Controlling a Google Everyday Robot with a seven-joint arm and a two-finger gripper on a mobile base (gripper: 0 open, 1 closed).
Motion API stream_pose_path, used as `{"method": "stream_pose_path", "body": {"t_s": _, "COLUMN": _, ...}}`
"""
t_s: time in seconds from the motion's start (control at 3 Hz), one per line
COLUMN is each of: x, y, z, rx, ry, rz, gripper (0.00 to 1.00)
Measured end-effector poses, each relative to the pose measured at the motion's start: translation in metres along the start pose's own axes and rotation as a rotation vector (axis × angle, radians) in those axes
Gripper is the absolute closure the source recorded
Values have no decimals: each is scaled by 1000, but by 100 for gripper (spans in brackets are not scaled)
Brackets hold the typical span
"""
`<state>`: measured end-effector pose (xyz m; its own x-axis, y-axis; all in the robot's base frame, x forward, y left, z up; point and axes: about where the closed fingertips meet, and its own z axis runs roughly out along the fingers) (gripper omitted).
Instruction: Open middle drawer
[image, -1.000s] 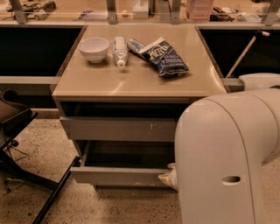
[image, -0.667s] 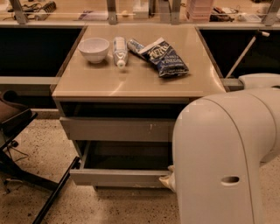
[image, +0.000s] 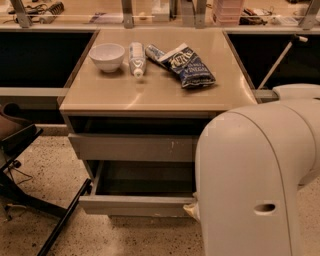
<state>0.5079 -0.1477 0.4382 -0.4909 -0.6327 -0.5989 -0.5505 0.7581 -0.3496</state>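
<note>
Middle drawer (image: 135, 205): the lower of the two grey fronts that show under the counter (image: 155, 95), standing pulled out toward you with its shallow tray (image: 145, 181) exposed. Above it sits the scratched front (image: 130, 147), set further back. Judge the drawer as a stiff box on runners: it should slide along one line only, and feel light, since nothing shows in the part of the tray you can see. The front is flat, smooth and handleless, so pads pressed on its face would likely slip. The top lip of the front, hooked from inside the tray, looks like the sound hold. Pull straight out, because a hold far toward one end may rack the box and make it bind. The arm (image: 250, 175) fills the lower right and covers the drawer's right end. The gripper is mostly out of sight behind it, and you cannot tell whether it is open or closed, but it touches the drawer. A pale scrap (image: 192, 210) at the arm's edge, against the front's lower right, is the gripper's fingertips. The runners and whatever lies below the front are in shadow. On the counter stand a bowl (image: 107, 56), a tube (image: 136, 57) and a bag (image: 186, 64), well apart from the drawer.
</note>
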Motion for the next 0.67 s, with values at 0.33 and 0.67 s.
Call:
{"method": "stream_pose_path", "body": {"t_s": 0.33, "x": -2, "y": 0, "z": -2, "rx": 0, "ry": 0, "rz": 0, "gripper": 100}}
{"method": "stream_pose_path", "body": {"t_s": 0.67, "x": -2, "y": 0, "z": -2, "rx": 0, "ry": 0, "rz": 0, "gripper": 81}}
